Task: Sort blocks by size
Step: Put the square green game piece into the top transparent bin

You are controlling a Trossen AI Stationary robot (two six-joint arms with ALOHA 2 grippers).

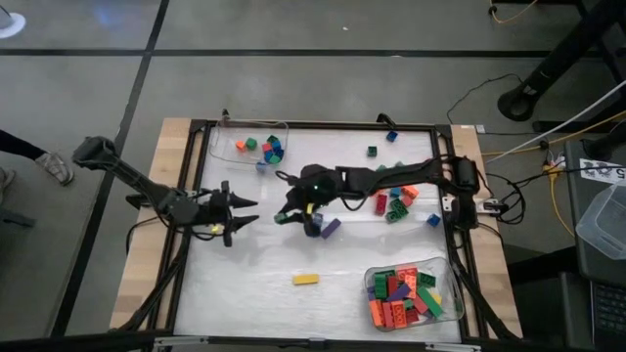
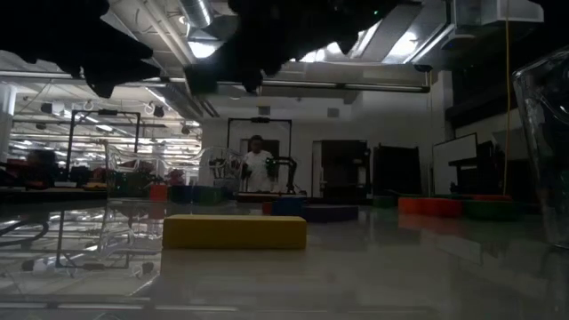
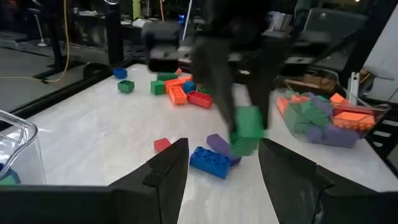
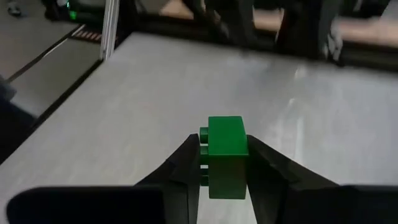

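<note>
A green block (image 4: 225, 155), short and studded on one side, sits pinched between the right gripper's (image 4: 224, 165) jaws above mid-table. Just beneath lie a purple block (image 3: 217, 144) and a blue block (image 3: 210, 162). The near-right tray (image 1: 448, 279) holds long red, orange, green and purple blocks; the far-left tray (image 1: 285, 130) holds small cubes. The left gripper (image 1: 245, 215) waits left, jaws spread and empty.

Grey floor (image 1: 293, 59), dim workshop, bright ceiling lights (image 2: 200, 49), person (image 2: 258, 169) behind.
</note>
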